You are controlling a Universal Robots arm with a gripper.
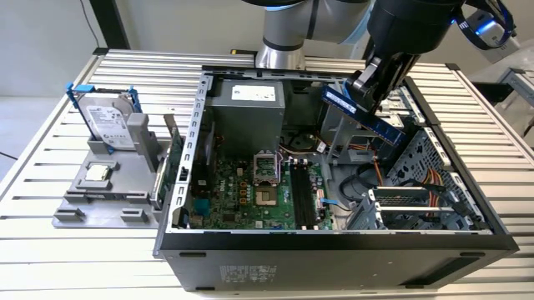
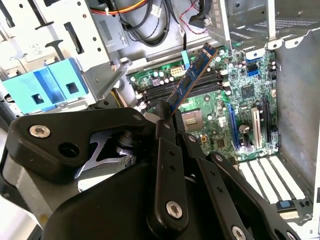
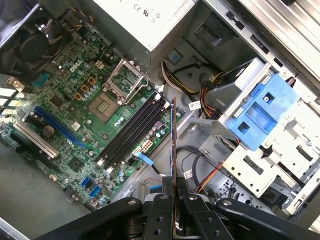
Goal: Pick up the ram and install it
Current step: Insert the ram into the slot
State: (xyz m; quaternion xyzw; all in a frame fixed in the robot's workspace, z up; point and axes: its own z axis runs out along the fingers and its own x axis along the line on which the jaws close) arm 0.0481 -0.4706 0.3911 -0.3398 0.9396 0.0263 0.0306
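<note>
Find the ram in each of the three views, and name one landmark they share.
Exterior view: the ram hangs tilted in the gripper above the open case, toward the exterior view's right.
Second wrist view: the ram juts from the gripper, blue face showing, over the motherboard.
First wrist view: edge-on, a thin line running out from the gripper.
Shared landmark: the black memory slots.

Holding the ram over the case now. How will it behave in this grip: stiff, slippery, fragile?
The ram looks straight along its length, so it is probably stiff. It is thin and most of it sticks out past the gripper, so a sideways knock might pivot it. Its bare circuit face suggests it is fragile.
</note>
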